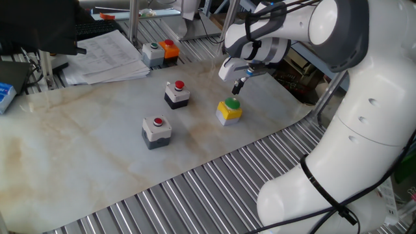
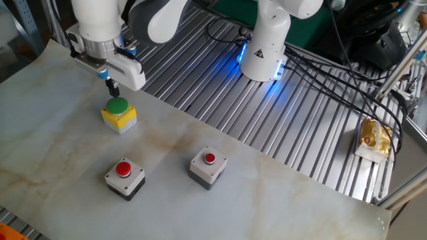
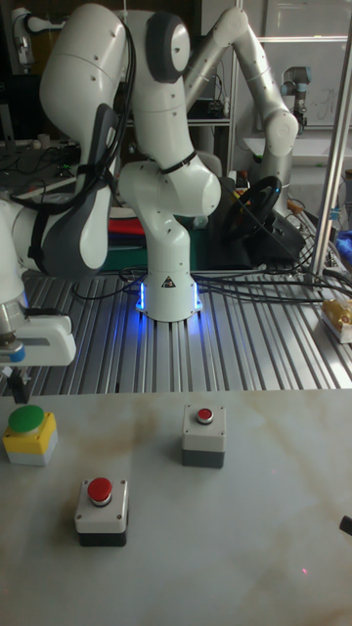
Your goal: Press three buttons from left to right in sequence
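Observation:
Three buttons sit on the marbled board. The yellow box with a green dome button (image 1: 229,109) (image 2: 119,113) (image 3: 29,431) lies just below my gripper (image 1: 238,85) (image 2: 112,88) (image 3: 20,388). The gripper's dark fingertips are pressed together into one narrow tip, a short way above the dome's far edge and holding nothing. One grey box with a red button (image 1: 177,93) (image 2: 125,178) (image 3: 102,509) stands apart from it. The other grey box with a red button (image 1: 156,130) (image 2: 207,166) (image 3: 203,433) is further off.
A grey box with a small green button (image 1: 152,52) and an orange box (image 1: 170,49) stand at the board's far edge beside a stack of papers (image 1: 104,55). The robot base (image 2: 263,47) and cables sit on the slatted metal top, with a snack bag (image 2: 373,137) at its side.

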Tool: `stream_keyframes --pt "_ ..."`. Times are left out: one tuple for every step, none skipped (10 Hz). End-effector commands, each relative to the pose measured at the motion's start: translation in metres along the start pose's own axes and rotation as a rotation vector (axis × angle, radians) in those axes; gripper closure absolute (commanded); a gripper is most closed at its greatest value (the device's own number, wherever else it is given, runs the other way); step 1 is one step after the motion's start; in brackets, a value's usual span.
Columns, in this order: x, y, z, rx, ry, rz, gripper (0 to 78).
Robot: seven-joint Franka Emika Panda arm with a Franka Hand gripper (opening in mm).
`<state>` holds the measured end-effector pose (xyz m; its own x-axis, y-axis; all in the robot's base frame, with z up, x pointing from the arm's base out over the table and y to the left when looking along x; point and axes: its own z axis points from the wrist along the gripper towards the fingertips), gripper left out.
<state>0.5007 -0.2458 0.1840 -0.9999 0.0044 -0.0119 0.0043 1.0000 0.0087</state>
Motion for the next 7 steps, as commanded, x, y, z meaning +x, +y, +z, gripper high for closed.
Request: stream_keyframes --pt "-0.0024 0.0004 0.0067 0.001 -0.008 0.006 77.6" --pt "-0.0025 0.0005 0.0072 0.002 -0.008 0.009 77.6" --pt "-0.0025 0.0004 0.0072 0.002 -0.007 0.01 77.6" --pt "-0.003 0.0003 0.0078 0.004 -0.004 0.012 77.6" --pt "-0.0036 0.0003 0.0096 0.004 -0.004 0.013 77.6" --pt "-0.0039 0.0003 0.0108 0.003 -0.004 0.013 77.6" --pt "-0.0047 0.0002 0.0128 0.003 -0.004 0.012 77.6"
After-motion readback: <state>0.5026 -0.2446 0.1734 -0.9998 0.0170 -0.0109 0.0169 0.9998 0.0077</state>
